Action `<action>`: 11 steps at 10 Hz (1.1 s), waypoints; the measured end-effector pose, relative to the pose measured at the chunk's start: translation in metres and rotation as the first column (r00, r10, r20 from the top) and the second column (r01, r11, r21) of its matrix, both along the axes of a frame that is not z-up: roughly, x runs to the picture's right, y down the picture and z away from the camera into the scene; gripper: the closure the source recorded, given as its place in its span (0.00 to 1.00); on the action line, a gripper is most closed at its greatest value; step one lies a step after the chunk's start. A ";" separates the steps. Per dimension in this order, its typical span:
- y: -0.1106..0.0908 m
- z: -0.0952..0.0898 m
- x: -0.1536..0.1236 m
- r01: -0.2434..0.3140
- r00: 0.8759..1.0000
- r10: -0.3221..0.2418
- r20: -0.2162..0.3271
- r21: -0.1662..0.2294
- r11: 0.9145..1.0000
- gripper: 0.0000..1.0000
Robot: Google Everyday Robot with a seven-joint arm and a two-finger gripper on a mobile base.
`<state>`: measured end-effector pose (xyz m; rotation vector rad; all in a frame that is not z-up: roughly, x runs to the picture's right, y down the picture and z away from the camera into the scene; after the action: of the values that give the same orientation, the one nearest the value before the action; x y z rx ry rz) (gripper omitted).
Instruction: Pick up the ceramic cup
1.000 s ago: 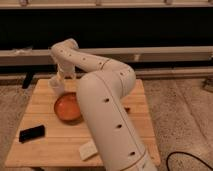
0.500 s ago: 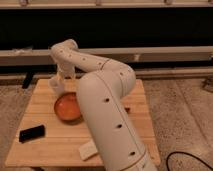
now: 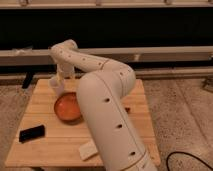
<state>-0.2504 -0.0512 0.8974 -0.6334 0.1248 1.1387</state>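
On the far left part of the wooden table (image 3: 45, 102) my gripper (image 3: 59, 85) hangs low, reached out from my big white arm (image 3: 107, 107), which sweeps up from the near right and hides much of the tabletop; whether my fingers are wide, narrow or closed on something I cannot tell, for they blur into the pale shapes beneath them; the ceramic cup (image 3: 55, 84) shows only as a small whitish form right at the gripper, near the far left edge of the table, and I cannot tell whether I am touching it or merely beside it; just near of the gripper sits the orange bowl (image 3: 67, 106), wide and shallow, its right side covered by my arm; well apart from it, toward the near left corner, a flat black object (image 3: 31, 133) lies on the wood; near the front edge, close against my arm, lies a small pale block (image 3: 87, 150); beyond the table runs a dark wall (image 3: 150, 25) with a pale horizontal rail (image 3: 170, 52) across it; a black cable (image 3: 187, 160) curls on the speckled floor (image 3: 180, 105) at the near right.
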 end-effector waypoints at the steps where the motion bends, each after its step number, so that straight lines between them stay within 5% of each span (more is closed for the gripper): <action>1: 0.001 0.000 0.000 0.001 1.000 -0.001 0.001 0.000 1.000 0.63; 3: 0.002 0.000 -0.001 0.003 1.000 -0.003 0.003 -0.001 1.000 0.64; 7: -0.003 -0.008 -0.003 0.008 1.000 -0.008 0.014 0.001 1.000 0.97; 11: -0.009 -0.017 -0.004 0.019 0.999 -0.020 0.029 0.003 1.000 0.98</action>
<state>-0.2546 -0.0607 0.8804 -0.6445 0.1042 1.1103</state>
